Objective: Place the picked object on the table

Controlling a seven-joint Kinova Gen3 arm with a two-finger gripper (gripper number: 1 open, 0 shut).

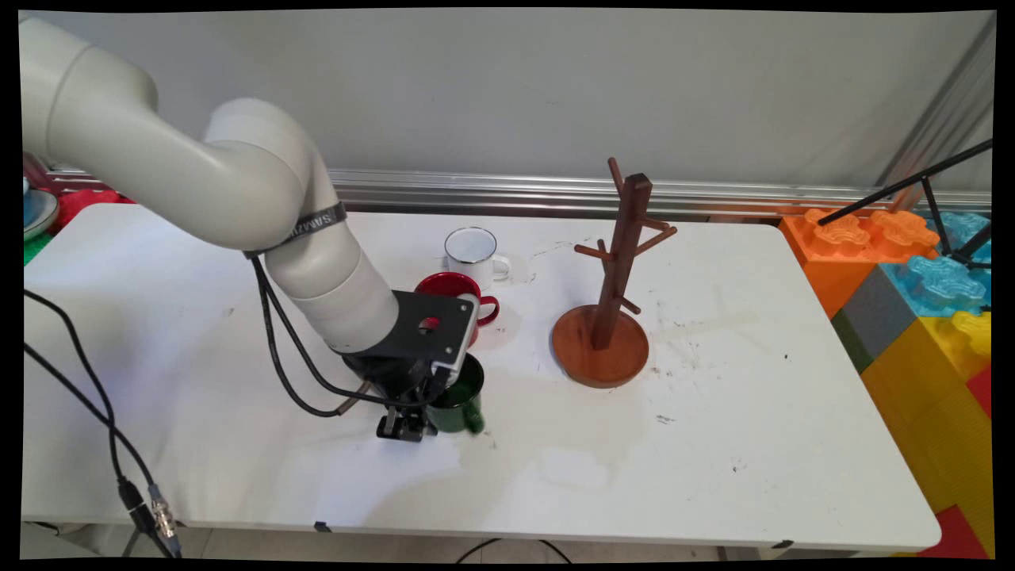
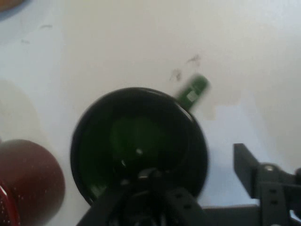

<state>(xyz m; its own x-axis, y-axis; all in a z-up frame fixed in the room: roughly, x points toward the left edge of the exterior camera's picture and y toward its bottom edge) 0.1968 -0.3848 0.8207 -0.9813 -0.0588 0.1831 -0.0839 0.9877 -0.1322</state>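
A dark green enamel mug (image 1: 461,403) stands upright on the white table (image 1: 714,444), its handle (image 2: 194,92) pointing away from the hand. My gripper (image 1: 407,427) is low over the mug's left side. In the hand view the gripper (image 2: 200,170) is open: one finger (image 2: 146,177) reaches into the green mug (image 2: 136,141) and the other (image 2: 248,165) stands outside its wall, so the rim lies between them with a gap on the outer side. Just behind stands a red mug (image 1: 446,287), partly hidden by my wrist.
A white enamel mug (image 1: 473,252) stands behind the red one. A brown wooden mug tree (image 1: 612,317) with bare pegs stands to the right on a round base. The red mug (image 2: 26,181) lies close to the green one. Large coloured blocks (image 1: 912,293) sit past the table's right end.
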